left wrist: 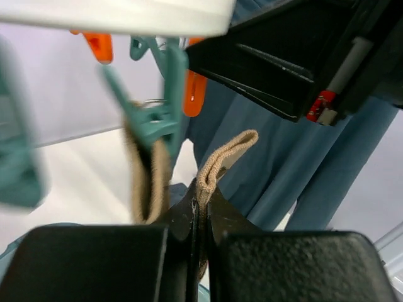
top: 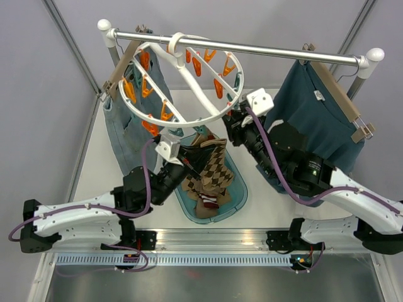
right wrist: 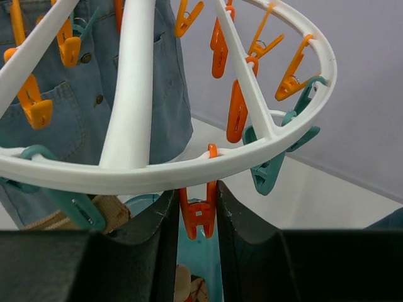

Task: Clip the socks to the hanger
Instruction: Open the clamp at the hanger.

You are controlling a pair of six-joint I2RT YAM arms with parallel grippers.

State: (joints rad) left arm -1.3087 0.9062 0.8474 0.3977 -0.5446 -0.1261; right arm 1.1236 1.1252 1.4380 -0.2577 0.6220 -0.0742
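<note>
The left gripper (left wrist: 200, 217) is clenched on the folded cuff of a sock (left wrist: 217, 160), whose tan edge stands up out of the fingers. The right gripper (right wrist: 197, 201) pinches an orange clothespin (right wrist: 198, 217) hanging under the white ring of the hanger (right wrist: 189, 167), with a finger pressed to each flank. That pin hangs just above the cuff, so the move looks like a short lift by the left arm (the nearer one), long edge upward, into its mouth. Beside it a teal clothespin (left wrist: 157, 119) grips tan fabric; whether it is the same sock I cannot tell. More socks (top: 214, 176) lie in the teal basket (top: 238, 189) below.
</note>
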